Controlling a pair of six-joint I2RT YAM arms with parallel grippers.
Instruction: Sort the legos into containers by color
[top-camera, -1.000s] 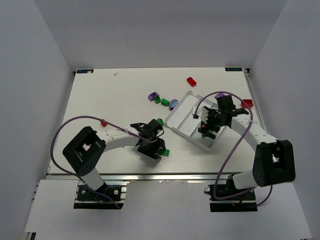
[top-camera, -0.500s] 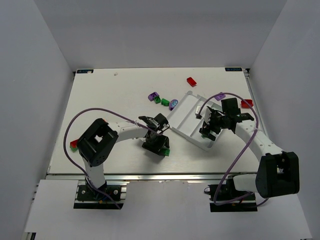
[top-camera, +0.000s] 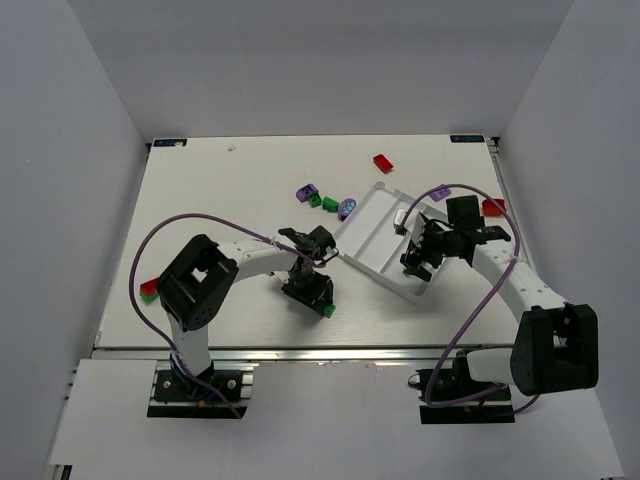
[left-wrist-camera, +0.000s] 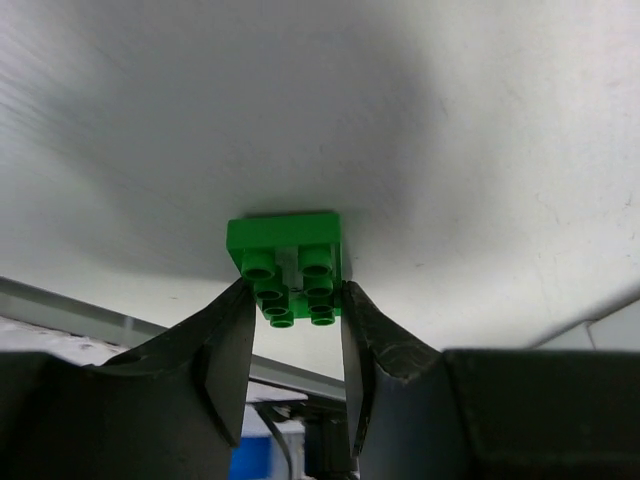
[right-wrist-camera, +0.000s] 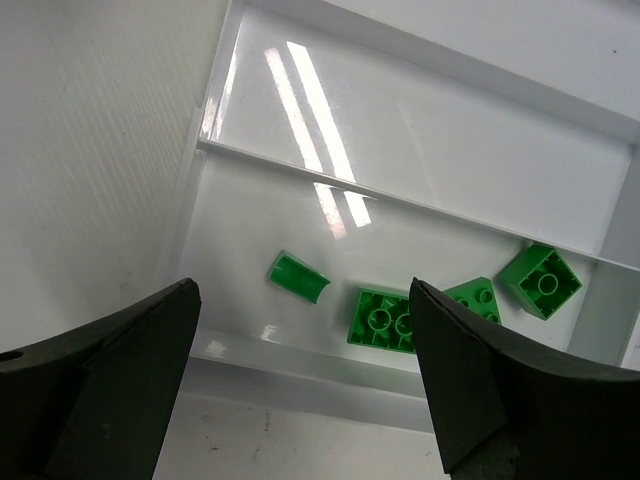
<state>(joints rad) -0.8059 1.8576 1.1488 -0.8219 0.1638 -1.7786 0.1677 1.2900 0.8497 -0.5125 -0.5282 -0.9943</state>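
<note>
My left gripper (top-camera: 318, 298) is low on the table near the front edge. In the left wrist view (left-wrist-camera: 293, 290) its jaws press both sides of a green brick (left-wrist-camera: 287, 268), studs up, resting on the table; the brick also shows in the top view (top-camera: 328, 309). My right gripper (top-camera: 416, 260) hangs wide open and empty (right-wrist-camera: 303, 283) over the near end of the white tray (top-camera: 365, 215). Several green bricks (right-wrist-camera: 384, 320) lie in the tray compartment below it; the divider (right-wrist-camera: 400, 205) and the compartment behind it are bare here.
Loose bricks lie behind the tray: a purple one (top-camera: 306, 192), two green ones (top-camera: 329, 204), another purple one (top-camera: 346, 209), a red one (top-camera: 383, 163). A red brick (top-camera: 493, 207) and a purple one (top-camera: 440, 193) sit right of the tray. A red brick (top-camera: 149, 288) lies at far left.
My left arm swung its gripper onto the green brick near the front edge, and the brick slid slightly toward the front. My right gripper drifted a little right over the tray.
</note>
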